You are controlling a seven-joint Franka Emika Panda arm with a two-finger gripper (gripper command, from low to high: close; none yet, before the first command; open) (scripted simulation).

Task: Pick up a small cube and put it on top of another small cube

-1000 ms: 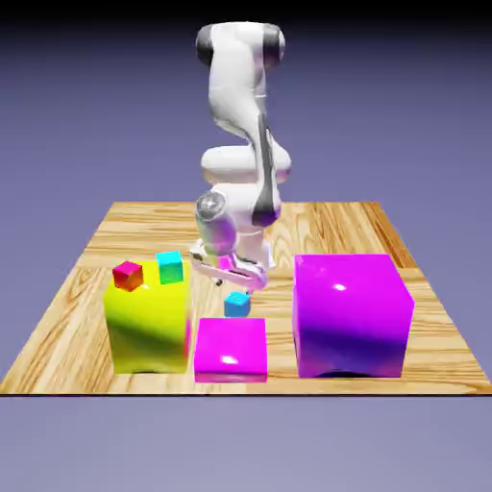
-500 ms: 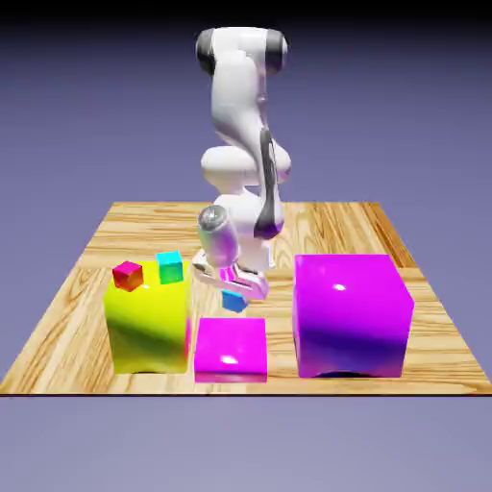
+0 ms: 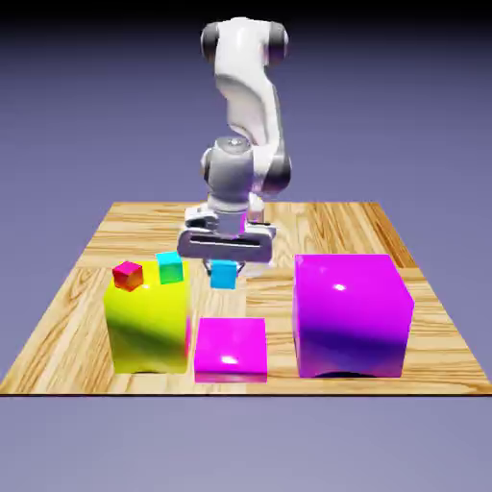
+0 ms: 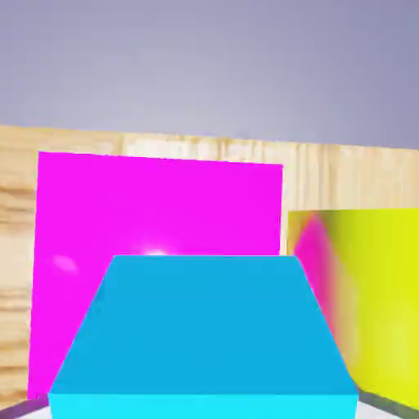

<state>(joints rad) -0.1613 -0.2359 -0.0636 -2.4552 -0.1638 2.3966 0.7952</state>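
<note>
Jaws of our gripper (image 3: 225, 270) are clamped on the small cube (image 3: 224, 275), which a second ago sat low behind the small magenta block (image 3: 231, 349); we have since lifted it level with the yellow block's (image 3: 146, 322) top.

The light wood-grain tabletop (image 3: 86, 288) is looking matt; the large magenta block (image 3: 353, 315) and the yellow-green block (image 3: 146, 327) are gleaming glossy.
</note>
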